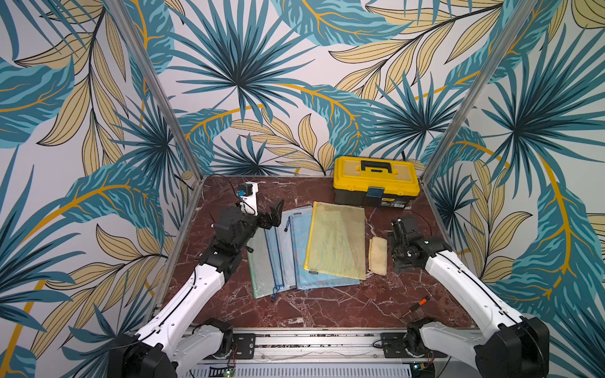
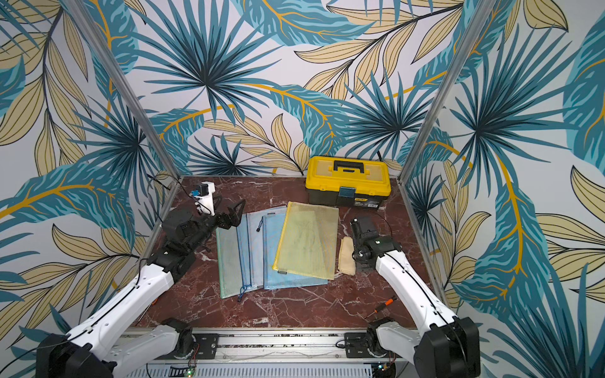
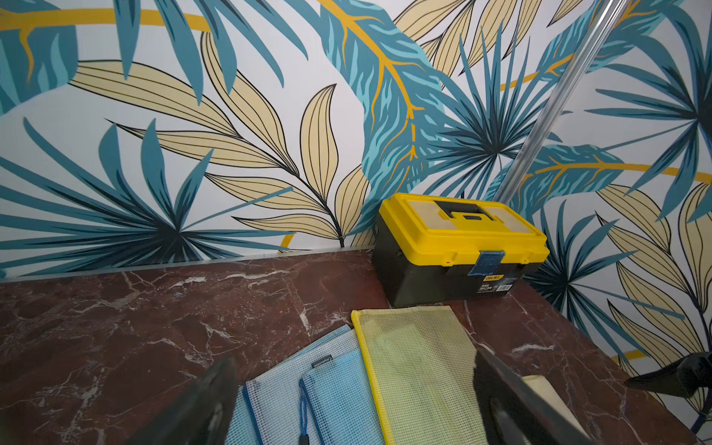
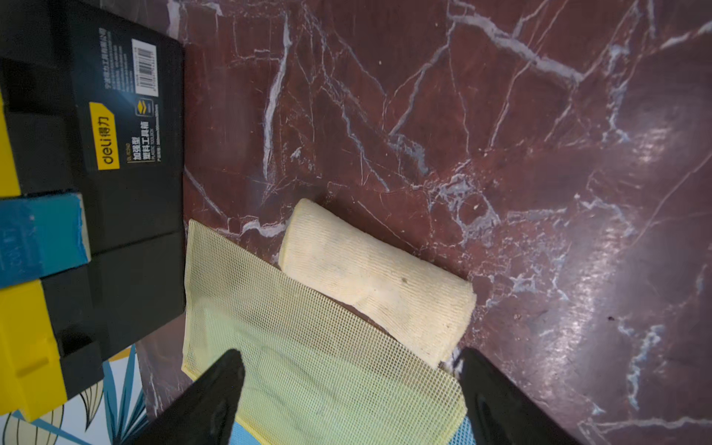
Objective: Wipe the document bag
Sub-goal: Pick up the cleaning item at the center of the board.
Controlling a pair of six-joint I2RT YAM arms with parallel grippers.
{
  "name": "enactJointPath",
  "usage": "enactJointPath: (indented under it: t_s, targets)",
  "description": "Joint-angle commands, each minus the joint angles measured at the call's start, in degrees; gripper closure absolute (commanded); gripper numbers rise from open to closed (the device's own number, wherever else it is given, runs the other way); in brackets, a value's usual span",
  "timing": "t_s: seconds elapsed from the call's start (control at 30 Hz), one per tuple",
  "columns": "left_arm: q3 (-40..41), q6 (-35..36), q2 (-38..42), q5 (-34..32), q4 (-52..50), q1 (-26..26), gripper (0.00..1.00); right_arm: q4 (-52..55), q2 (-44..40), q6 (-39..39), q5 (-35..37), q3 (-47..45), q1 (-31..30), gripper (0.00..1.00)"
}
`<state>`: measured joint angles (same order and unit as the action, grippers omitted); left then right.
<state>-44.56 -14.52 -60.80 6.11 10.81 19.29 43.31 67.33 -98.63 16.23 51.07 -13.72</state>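
Several mesh document bags lie overlapped mid-table. A yellow bag (image 1: 337,240) (image 3: 420,366) (image 4: 308,346) lies on top, over blue bags (image 1: 294,252) and a pale green bag (image 1: 260,261) at the left. A folded cream cloth (image 1: 378,255) (image 4: 377,277) lies flat beside the yellow bag's right edge. My left gripper (image 3: 354,370) (image 1: 276,212) is open above the bags' far left corner, holding nothing. My right gripper (image 4: 350,358) (image 1: 401,229) points down, open and empty, close to the cloth.
A yellow and black toolbox (image 1: 376,180) stands shut at the back right, close to the yellow bag's far edge. An orange-handled screwdriver (image 1: 417,306) lies near the front right. The small white and blue device (image 1: 248,193) at the back left is the camera mount on my left arm.
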Motion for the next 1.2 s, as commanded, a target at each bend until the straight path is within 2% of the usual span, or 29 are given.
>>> enactJointPath:
  t_s: [0.0,0.17,0.23,0.43,0.93,1.03,1.17]
  targets:
    - [-1.1,0.8,-1.6,-1.4,-0.2,1.2,0.04,-5.0,3.2,-8.7,-2.6,-2.1,-0.3,0.11]
    - [-1.7,0.8,-4.4,-1.0,-0.2,2.8,0.05,-11.5,12.3,-12.2,-11.6,-3.0,-0.3,0.11]
    - [-1.8,0.6,-4.9,-1.0,-0.2,3.2,0.05,-13.3,14.7,-13.3,-13.2,-3.3,-0.3,0.11]
    - [-1.7,0.7,-5.8,-1.1,-0.2,4.0,0.05,-11.9,17.0,-12.4,-9.5,-1.2,-0.3,0.11]
    - [-1.4,0.1,-7.0,-0.7,-0.2,4.2,0.05,-11.7,22.8,-13.1,-10.6,-5.7,2.6,0.12]
    - [-1.3,-0.4,-7.1,-0.6,-0.2,4.2,0.05,-12.8,23.8,-13.1,-11.9,-7.8,4.1,0.15]
    - [-1.1,-0.9,-6.9,-0.6,-0.2,4.3,0.05,-14.1,25.0,-11.9,-12.4,-9.1,5.4,0.24]
